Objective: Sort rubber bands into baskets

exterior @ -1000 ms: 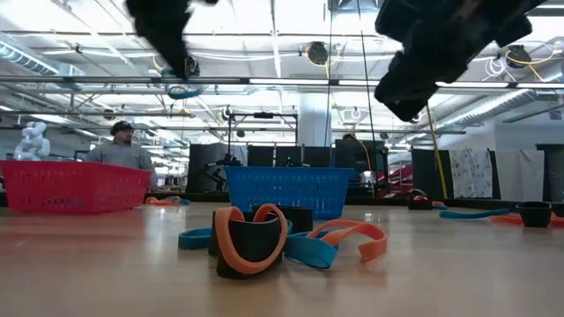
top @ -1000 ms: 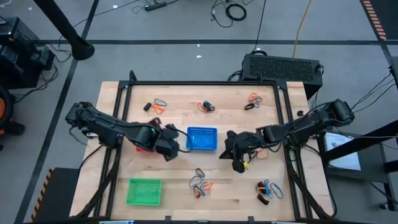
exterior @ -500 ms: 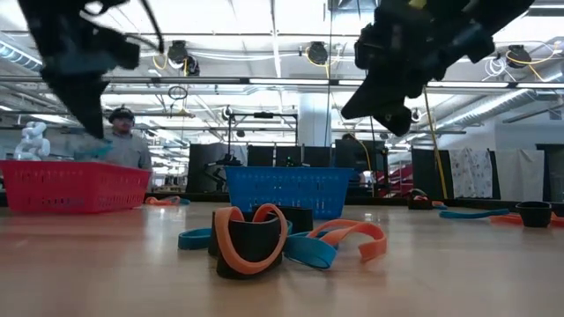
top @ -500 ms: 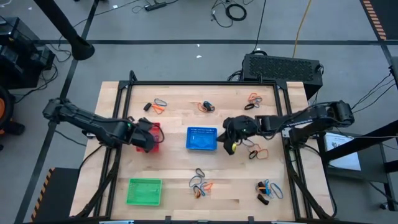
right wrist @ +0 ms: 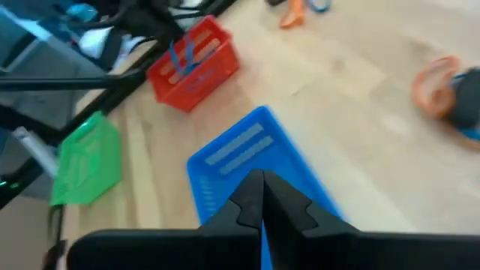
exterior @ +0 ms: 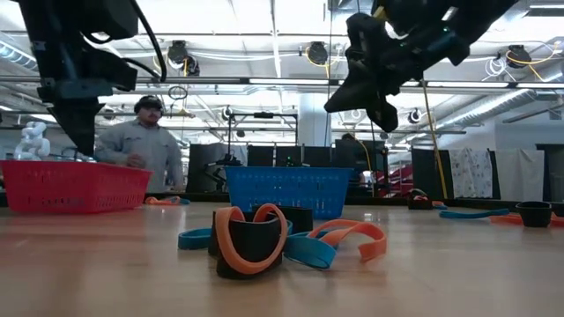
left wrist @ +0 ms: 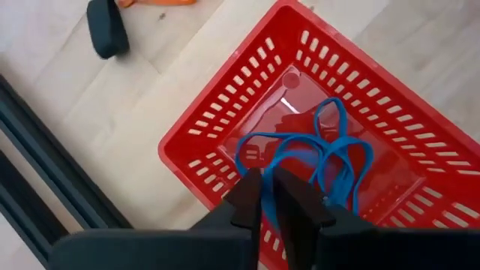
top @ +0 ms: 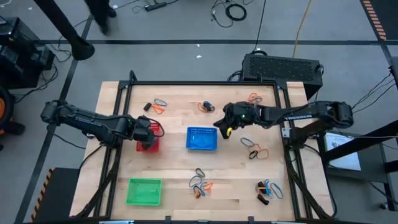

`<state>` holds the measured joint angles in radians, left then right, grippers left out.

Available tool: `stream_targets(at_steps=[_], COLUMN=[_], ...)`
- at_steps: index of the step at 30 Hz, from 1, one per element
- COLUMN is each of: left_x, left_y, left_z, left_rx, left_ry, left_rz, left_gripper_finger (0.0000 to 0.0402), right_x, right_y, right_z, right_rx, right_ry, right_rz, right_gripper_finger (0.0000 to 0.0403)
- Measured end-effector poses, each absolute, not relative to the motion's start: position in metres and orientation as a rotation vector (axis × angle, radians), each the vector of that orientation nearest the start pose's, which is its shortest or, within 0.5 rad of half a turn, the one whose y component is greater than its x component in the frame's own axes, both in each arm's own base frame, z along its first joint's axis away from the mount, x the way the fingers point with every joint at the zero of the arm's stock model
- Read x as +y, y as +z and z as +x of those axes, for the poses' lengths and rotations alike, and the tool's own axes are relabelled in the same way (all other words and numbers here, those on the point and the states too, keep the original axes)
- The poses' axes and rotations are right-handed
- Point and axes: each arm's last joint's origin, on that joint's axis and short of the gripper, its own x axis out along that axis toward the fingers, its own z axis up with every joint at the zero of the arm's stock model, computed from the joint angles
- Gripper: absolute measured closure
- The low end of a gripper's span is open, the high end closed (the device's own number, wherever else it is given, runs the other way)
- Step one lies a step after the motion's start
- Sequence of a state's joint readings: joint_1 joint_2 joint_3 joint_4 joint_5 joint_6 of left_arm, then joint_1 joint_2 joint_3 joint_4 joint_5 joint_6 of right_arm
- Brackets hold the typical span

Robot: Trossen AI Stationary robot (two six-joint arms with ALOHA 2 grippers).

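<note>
— Bands: where are the blue ones [left wrist: 322, 154]?
— In the red basket [left wrist: 225, 120], just beneath the left hand [left wrist: 267, 196], whose fingers stand barely apart, a blue band still between them.
— And the right hand [top: 222, 127]?
— Pressed together above the blue basket's [top: 202, 139] edge; loose bands [top: 254, 149] lie on the worktop [top: 180, 171] beside it.

Three baskets are counted: one red basket [top: 149, 137], one blue basket [top: 202, 139], one green basket [top: 144, 191]. Two grippers are counted: the left gripper [top: 148, 133] and the right gripper [top: 223, 125].

Three baskets [top: 202, 139] on table [top: 180, 99]: one centre, one left, one front-left; bands [left wrist: 315, 154] apparently inside left one.
</note>
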<state>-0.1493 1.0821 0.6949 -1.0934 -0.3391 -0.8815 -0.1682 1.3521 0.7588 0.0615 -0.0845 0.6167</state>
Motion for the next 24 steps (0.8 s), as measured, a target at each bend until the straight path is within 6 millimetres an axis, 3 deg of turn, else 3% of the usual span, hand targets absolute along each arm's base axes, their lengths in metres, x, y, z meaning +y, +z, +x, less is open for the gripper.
stream_targets(at_steps=[10, 18, 24], left_x=[-0.015, -0.017, -0.016], left_y=[0.212, 0.244, 0.263], left_z=[0.158, 0.169, 0.175], left_rx=[1.226, 1.157, 1.066], left_ry=[0.711, 0.641, 0.658], left_rz=[-0.412, -0.411, -0.363], left_gripper_finger=[0.0265, 0.0258, 0.0258], right_x=[-0.092, -0.129, -0.152], right_y=[0.229, 0.236, 0.229], right_z=[0.261, 0.229, 0.196], right_rx=[0.665, 0.872, 1.014], right_ry=[-0.389, -0.578, -0.696], right_rz=[0.668, 0.725, 0.790], right_gripper_finger=[0.0403, 0.0403, 0.0403])
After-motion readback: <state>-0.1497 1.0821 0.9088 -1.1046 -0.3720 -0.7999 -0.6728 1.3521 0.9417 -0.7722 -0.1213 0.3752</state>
